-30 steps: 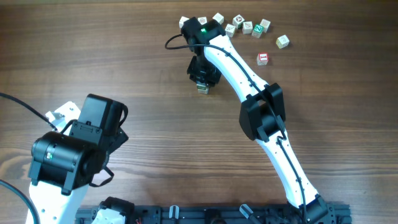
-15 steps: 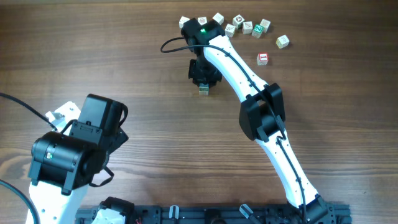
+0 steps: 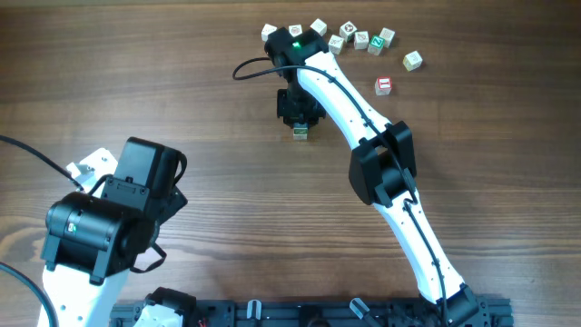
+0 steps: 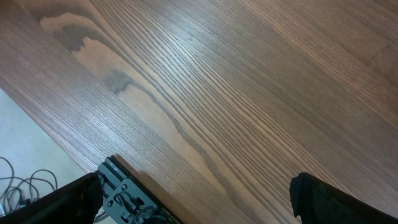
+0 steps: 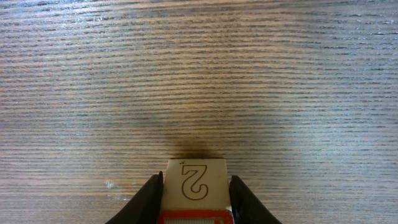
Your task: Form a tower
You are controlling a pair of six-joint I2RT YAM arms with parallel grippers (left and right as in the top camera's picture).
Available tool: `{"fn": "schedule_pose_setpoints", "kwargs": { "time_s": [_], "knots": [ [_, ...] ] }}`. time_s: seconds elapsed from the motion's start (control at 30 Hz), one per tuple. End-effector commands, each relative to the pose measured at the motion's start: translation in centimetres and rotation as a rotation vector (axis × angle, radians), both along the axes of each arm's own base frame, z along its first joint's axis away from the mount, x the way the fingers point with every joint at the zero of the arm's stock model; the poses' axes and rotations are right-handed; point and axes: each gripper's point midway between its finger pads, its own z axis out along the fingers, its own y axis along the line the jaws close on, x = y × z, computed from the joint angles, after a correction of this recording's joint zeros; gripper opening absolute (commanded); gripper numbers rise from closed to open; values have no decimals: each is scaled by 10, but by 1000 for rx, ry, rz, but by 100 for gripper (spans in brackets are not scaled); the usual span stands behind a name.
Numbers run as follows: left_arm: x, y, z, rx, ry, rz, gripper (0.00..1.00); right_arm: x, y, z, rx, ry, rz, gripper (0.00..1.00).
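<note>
My right gripper is shut on a small pale wooden cube that has a "2" outlined on one face and a red-bordered face beside it. The cube sits low over the bare wood. From overhead, the same gripper points down at the table's upper middle, with the cube peeking out below it. My left gripper hangs open over bare wood near the table's front edge, nothing between its fingers. No tower is in view.
Several loose cubes lie in a row along the far edge. One pale cube and a red-faced cube lie nearer on the right. The left arm fills the near left corner. A black rail lines the front edge.
The right gripper's fingers have shut on the cube. Gripper and cube have shifted slightly toward the near right. The left arm has not moved.
</note>
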Motion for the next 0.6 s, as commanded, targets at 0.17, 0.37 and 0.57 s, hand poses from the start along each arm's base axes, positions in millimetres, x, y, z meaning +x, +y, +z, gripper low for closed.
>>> {"fn": "schedule_pose_setpoints", "kwargs": {
  "time_s": [0.17,0.37,0.57],
  "knots": [
    [-1,2,1,-5,-11,23,100,7,-5,5,-19,-33,-29,24],
    [-1,2,1,-5,-11,23,100,8,-5,5,-18,-36,-31,50],
    [-1,2,1,-5,-11,23,100,8,-5,5,-18,-36,-31,52]
  ]
}}
